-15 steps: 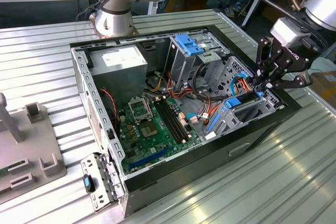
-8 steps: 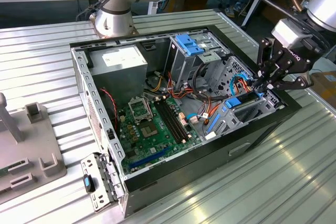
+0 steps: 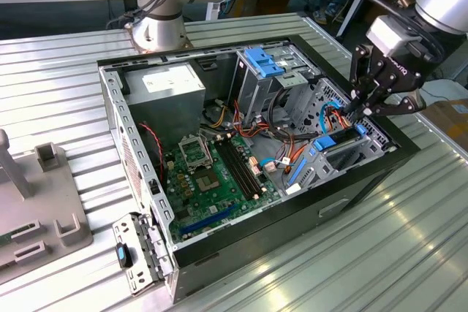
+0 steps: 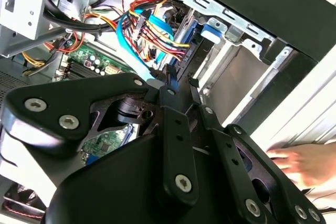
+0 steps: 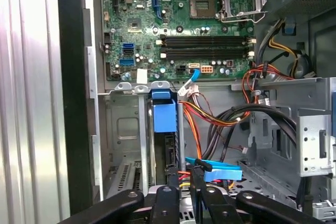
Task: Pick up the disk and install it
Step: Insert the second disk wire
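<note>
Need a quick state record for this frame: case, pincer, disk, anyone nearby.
case: open, lying on its side on the ribbed metal table
pincer: low over the drive cage, at the exterior view's right end of the case
disk: on edge in a cage slot, blue rail end showing, just beyond the pincer
person: a hand outside the case wall

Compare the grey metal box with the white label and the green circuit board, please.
The grey metal box with the white label is a plain closed block; the green circuit board is covered in small parts and slots. The box stands tall; the board lies flat. Both sit inside the open black computer case.
</note>
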Robot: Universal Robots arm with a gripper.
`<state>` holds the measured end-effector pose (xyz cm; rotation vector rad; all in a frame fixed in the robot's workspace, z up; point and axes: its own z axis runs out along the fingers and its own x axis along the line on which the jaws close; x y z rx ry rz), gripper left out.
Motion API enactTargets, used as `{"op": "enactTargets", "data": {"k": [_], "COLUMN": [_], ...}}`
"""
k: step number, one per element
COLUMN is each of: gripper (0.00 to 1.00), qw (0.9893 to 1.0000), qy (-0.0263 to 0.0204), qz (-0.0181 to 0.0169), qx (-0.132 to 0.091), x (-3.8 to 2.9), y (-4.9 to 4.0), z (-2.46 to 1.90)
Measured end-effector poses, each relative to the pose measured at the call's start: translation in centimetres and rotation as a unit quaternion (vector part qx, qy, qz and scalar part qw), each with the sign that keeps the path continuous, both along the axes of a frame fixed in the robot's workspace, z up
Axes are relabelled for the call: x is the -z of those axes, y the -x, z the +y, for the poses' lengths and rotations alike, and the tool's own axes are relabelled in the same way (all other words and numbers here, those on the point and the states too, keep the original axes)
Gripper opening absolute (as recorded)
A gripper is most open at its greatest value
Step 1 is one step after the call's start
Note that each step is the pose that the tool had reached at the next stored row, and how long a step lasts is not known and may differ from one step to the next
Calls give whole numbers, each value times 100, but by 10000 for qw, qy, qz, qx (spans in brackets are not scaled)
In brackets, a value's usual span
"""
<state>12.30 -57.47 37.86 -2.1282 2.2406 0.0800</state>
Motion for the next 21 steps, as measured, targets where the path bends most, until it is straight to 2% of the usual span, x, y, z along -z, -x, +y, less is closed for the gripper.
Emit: {"op": "enactTargets", "data": {"k": [2, 5, 6, 7, 8, 14, 15, 16, 21], "gripper": [24, 24, 24, 24, 24, 24, 24, 24, 24], "qw": [10000, 10000, 10000, 9999, 9998, 9998, 9998, 9998, 9998], "qy": [-2, -2, -35, -147, -178, -177, -178, -177, -177], "qz": [0, 0, 0, 0, 0, 2, 6, 8, 10], "qx": [0, 0, 0, -1, 0, 0, 1, 0, 0], "x": [-64, -108, -108, -110, -109, 0, 57, 84, 98], "y": [0, -1, -1, 0, 7, 16, 17, 17, 16], "z": [0, 0, 2, 3, 4, -3, -6, -8, -9]}}
